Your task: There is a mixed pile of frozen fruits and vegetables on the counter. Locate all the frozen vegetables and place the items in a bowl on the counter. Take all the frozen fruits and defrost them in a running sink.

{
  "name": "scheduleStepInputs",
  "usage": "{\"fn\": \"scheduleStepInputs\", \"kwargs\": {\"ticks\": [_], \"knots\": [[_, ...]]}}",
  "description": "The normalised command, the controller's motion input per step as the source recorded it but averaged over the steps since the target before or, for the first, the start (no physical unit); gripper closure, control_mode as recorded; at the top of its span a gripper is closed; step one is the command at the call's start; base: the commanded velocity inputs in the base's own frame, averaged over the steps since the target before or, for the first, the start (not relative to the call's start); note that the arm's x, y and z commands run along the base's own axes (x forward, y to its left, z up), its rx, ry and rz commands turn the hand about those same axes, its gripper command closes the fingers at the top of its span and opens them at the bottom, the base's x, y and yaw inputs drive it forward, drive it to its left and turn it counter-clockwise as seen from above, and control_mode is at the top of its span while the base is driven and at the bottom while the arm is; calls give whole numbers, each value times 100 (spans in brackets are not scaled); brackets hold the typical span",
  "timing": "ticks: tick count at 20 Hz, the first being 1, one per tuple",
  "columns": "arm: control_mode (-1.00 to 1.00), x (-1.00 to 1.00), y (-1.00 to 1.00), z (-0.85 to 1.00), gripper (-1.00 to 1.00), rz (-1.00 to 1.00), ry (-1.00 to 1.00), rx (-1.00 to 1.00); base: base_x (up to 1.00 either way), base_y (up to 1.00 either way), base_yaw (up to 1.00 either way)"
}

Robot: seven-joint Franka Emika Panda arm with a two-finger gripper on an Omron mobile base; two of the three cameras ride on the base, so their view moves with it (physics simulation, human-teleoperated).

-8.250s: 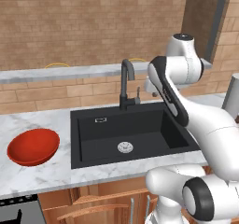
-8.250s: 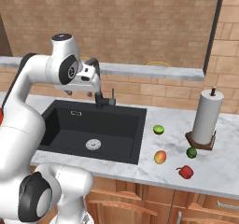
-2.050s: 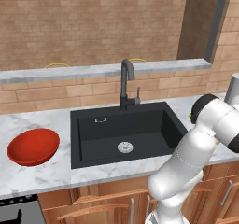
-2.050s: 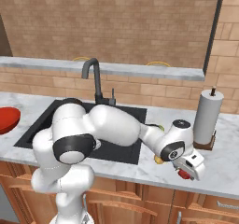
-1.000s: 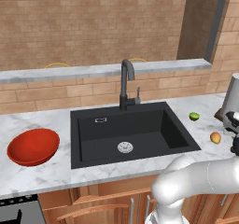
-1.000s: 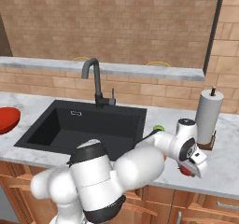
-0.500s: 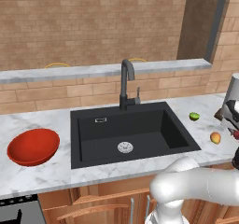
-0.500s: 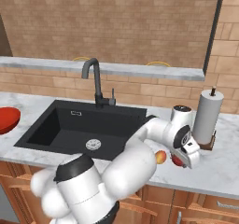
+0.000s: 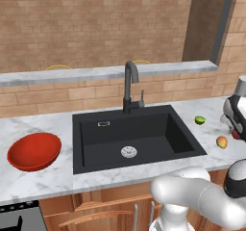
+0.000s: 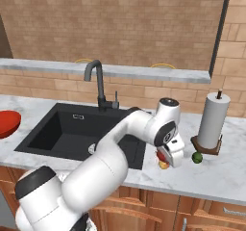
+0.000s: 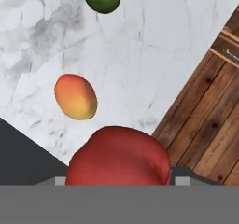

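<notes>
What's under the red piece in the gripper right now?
Below the red piece, held off the surface, lie bare marble counter and the orange-yellow fruit off to one side. Whatever sits directly beneath it is covered.

A brown brick wall (image 9: 96, 23) stands behind a grey stone ledge (image 9: 96, 73). Wooden cabinets (image 10: 202, 215) are below.

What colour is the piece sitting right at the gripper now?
Dull red, glossy: the red piece between the gripper's tips. Hand view shows it best.
</notes>
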Motion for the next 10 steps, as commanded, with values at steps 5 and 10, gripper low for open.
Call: {"fn": "scheduleStepInputs", "kwargs": {"ticks": [5,10], "knots": [[-100,-22,95,41,100,-1,-3,0,0,0,0],[-100,0,100,38,100,3,1,0,0,0,0]]}}
